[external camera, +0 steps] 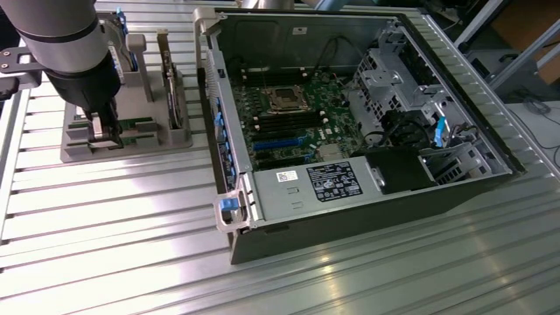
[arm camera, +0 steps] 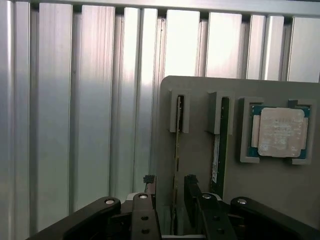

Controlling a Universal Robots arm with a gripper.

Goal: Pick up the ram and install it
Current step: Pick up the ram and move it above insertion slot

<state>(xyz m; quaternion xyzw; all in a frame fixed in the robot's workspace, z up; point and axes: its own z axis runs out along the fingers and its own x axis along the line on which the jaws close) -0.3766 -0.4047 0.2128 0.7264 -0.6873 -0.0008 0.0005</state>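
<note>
Two green ram sticks stand on edge in slots of a grey holder [arm camera: 200, 87]. In the wrist view my gripper [arm camera: 169, 182] is open, one finger on each side of the nearer ram [arm camera: 177, 140], with a gap on both sides. The other ram [arm camera: 218, 150] stands one slot over, beside the square silver processor [arm camera: 279, 132]. In the exterior view the gripper [external camera: 105, 134] is low over the holder [external camera: 166, 141] at the left, beside the open computer case [external camera: 350, 220]. The motherboard's dark memory slots [external camera: 282, 121] lie inside the case.
A wider card [external camera: 172, 98] stands upright on the holder's side next to the case. The case has tall walls, a power supply [external camera: 319, 184] at the front and drive cages [external camera: 394, 72] on the exterior view's right. Ribbed aluminium table [external camera: 105, 223] surrounds everything.
</note>
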